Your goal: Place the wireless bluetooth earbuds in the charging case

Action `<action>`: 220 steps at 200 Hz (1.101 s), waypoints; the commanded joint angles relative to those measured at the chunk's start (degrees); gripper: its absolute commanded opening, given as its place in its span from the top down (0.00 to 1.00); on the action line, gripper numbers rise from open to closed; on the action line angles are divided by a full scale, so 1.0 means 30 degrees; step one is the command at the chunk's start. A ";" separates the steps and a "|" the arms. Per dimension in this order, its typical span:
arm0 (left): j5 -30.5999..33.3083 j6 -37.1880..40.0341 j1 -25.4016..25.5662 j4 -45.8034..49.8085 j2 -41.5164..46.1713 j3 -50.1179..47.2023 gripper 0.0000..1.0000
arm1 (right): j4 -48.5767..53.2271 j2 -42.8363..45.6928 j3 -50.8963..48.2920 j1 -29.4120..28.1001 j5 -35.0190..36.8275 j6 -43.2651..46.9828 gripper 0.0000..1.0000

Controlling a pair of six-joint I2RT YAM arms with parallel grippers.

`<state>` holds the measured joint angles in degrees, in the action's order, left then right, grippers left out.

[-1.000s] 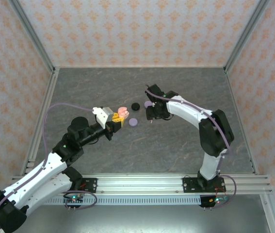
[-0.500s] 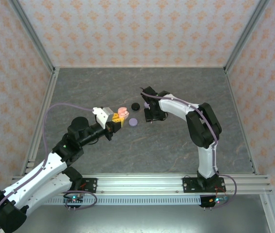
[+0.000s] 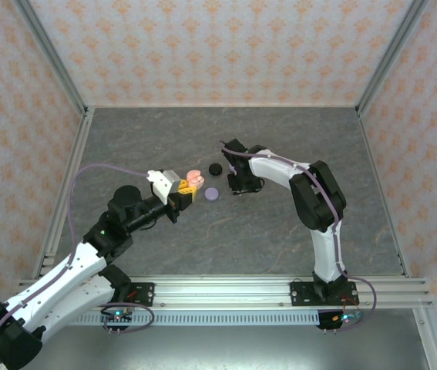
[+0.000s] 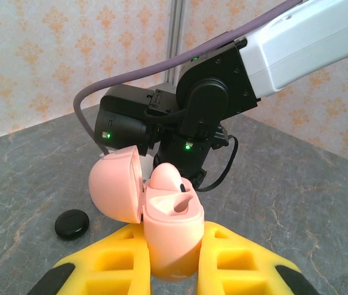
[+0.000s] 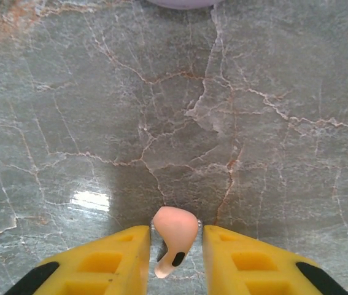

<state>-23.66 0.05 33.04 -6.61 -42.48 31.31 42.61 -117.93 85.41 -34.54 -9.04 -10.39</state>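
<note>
left end effector (image 4: 171, 261): clamped on the pink charging case (image 4: 169, 230), lid open, seated pink bud (image 4: 166, 178) inside; unchanged from a second ago.
right end effector (image 5: 175, 233): just right of the case, low over the counter (image 5: 253, 123), jaws narrowed around a loose pink earbud (image 5: 174, 238); cannot tell if they pinch it. its elbow now sits nearer the case.
black disc (image 3: 215, 168): just behind the case.

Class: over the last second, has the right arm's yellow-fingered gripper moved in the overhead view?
Yes. The right gripper has shifted slightly left, toward the small black round disc, which lies where it was.
</note>
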 commanded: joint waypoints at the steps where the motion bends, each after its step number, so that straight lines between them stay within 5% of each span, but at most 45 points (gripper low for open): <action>1: 0.0243 0.0042 0.0150 -0.0046 0.0273 -0.0066 1.00 | 0.0110 -0.0442 0.0477 0.0082 -0.0006 0.0207 0.72; 220: 0.0424 0.0039 0.0157 0.0124 0.0273 -0.0037 1.00 | 0.0068 -0.0975 0.0752 0.0072 0.0340 0.0515 0.71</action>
<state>-23.46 0.05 33.04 -6.35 -42.48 31.31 41.93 -118.72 86.28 -34.54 -8.80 -9.54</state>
